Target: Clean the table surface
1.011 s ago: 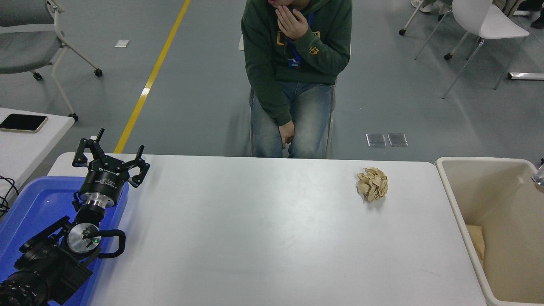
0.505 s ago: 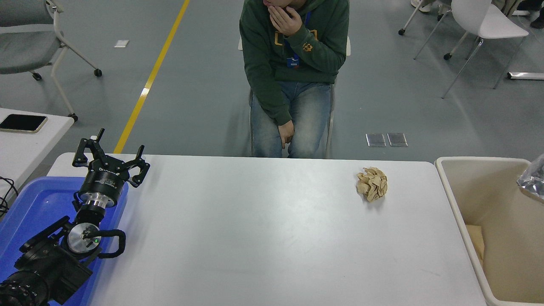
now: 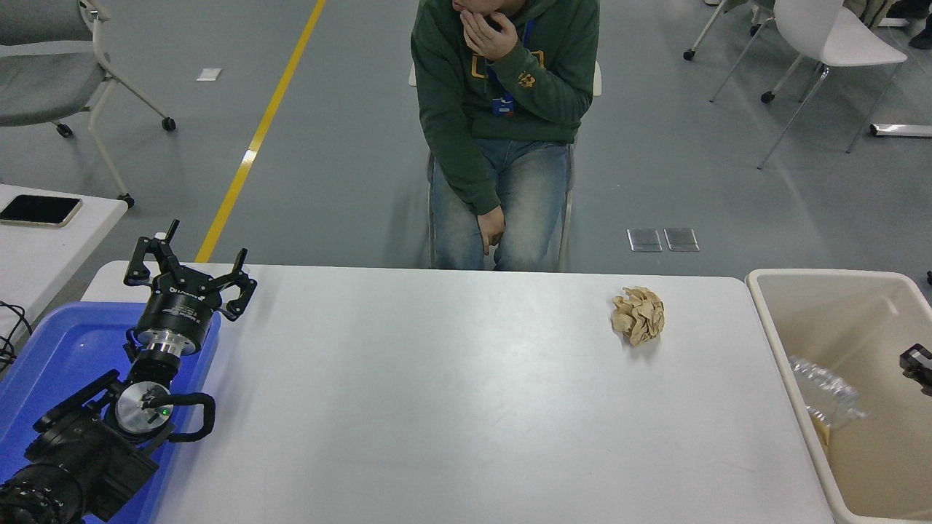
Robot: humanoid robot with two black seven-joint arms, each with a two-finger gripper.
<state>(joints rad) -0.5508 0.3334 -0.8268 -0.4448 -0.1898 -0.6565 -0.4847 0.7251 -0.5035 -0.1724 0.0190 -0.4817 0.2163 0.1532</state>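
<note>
a: white matte bench (image 3: 451, 407), widest thing in view. what lies on it?
b: a crumpled tan paper ball (image 3: 638, 314) near the far right corner; a blue tray (image 3: 51, 356) at the left edge.
a: and the tools?
b: left tool (image 3: 191, 271), parked over the far left corner beside the tray, fingers spread wide, holding nothing. right tool (image 3: 917, 362) shows only as a black tip over the beige bin (image 3: 859, 320) off the right edge; its opening cannot be told. a clear plastic bottle (image 3: 826, 389) lies inside that bin.
</note>
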